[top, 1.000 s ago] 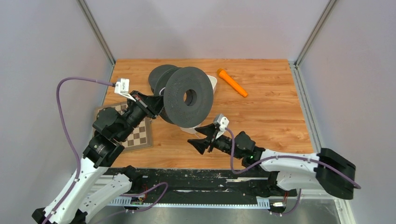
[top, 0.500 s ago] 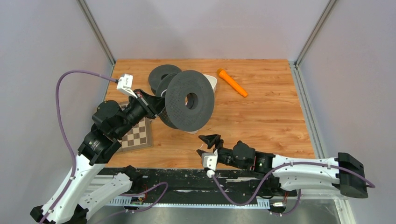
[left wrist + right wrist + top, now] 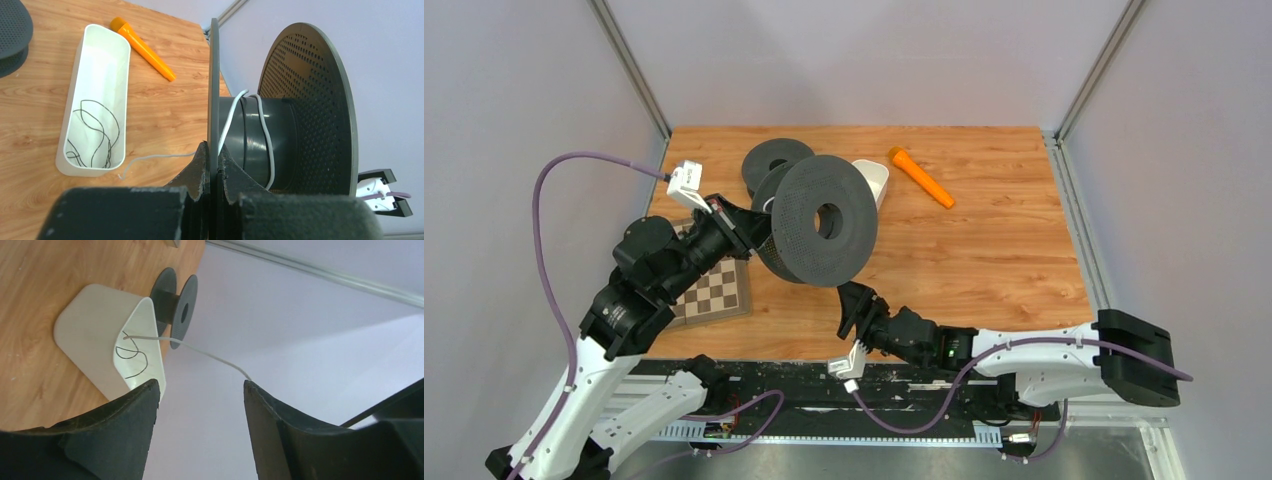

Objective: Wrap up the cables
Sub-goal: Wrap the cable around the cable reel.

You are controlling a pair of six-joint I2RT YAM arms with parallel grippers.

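1. The left gripper (image 3: 213, 152) stays clamped on the near flange of the big black spool (image 3: 310, 105). It holds the spool tilted above the table (image 3: 165, 110), almost where it was a second ago.
2. The right gripper (image 3: 200, 385) stands open and empty. Its wrist has rolled over since then, and it now points nearly level, lower than the spool.
3. The whitish cable (image 3: 160, 155) loops around the spool's hub and hangs down with its free end in the air in front of the white tray (image 3: 102, 60).
4. The tray holds the dark cable (image 3: 95, 132) in loose loops.
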